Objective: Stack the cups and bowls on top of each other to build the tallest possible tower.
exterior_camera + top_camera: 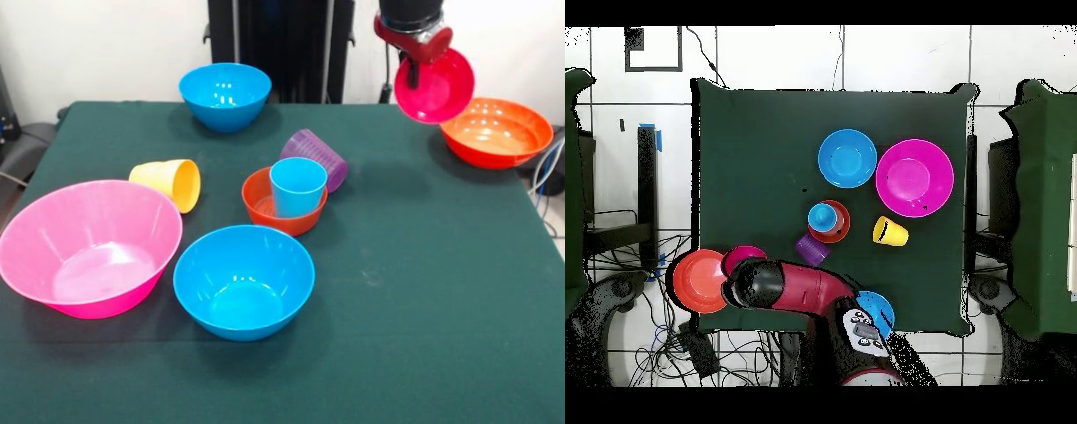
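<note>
My gripper is shut on the rim of the small magenta bowl and holds it tilted in the air near the wide orange bowl; the held bowl also shows in the overhead view. The light blue cup stands upright inside the small orange-red bowl at the table's middle. The purple ribbed cup lies on its side just behind them. The yellow cup lies on its side to the left.
A big pink bowl and a blue bowl stand at the near side. A second blue bowl stands at the far edge. The green cloth table has bare room on the right.
</note>
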